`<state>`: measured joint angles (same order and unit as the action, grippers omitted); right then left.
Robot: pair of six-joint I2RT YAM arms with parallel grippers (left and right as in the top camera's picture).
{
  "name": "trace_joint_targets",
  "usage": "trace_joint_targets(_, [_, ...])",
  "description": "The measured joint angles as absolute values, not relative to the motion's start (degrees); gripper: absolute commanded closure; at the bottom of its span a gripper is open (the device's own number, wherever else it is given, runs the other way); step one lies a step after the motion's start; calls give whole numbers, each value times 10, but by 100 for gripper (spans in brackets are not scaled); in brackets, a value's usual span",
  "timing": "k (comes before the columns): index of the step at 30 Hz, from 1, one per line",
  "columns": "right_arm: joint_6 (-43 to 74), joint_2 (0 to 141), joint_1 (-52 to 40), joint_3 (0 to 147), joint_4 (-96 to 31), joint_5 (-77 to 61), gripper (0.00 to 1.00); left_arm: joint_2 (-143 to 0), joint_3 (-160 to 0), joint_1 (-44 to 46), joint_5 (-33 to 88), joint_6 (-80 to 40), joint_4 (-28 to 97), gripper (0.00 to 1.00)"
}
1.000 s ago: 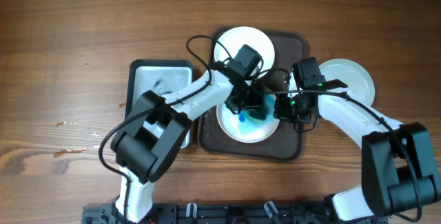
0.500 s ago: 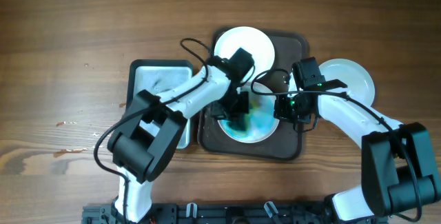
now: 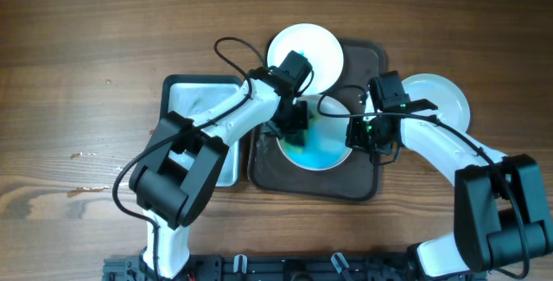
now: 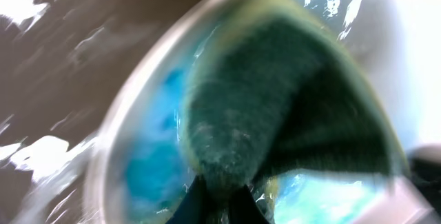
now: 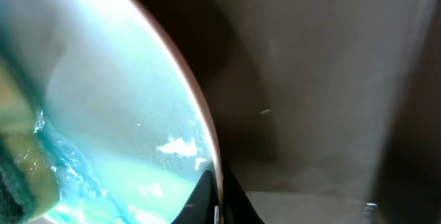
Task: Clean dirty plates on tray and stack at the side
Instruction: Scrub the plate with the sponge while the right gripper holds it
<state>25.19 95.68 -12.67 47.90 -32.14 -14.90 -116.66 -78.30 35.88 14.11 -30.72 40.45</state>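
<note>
A white plate, smeared blue across its middle, lies on the dark brown tray. My left gripper is shut on a green sponge, pressing it on the plate's far-left part. My right gripper is shut on that plate's right rim; in the right wrist view its fingers pinch the edge of the plate. A second white plate sits at the tray's far-left corner. A third plate, plain white, rests on the table to the right of the tray.
A smaller pale grey tray with a dark rim lies to the left of the brown tray, under my left arm. Black cables loop above both grippers. Wooden table surrounds everything.
My left gripper has dragged the sponge from the plate's middle to its left side and then toward the far-left rim, spreading the blue smear wider. The right gripper has held still.
</note>
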Motion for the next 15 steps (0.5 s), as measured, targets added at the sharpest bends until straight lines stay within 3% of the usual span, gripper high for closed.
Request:
trace_joint_targets(7, [255, 957, -126, 479, -322, -147, 96, -1191, -783, 425, 202, -328, 276, 96])
trace_joint_targets(15, [255, 957, -126, 480, -323, -146, 95, -1198, -784, 443, 228, -355, 266, 96])
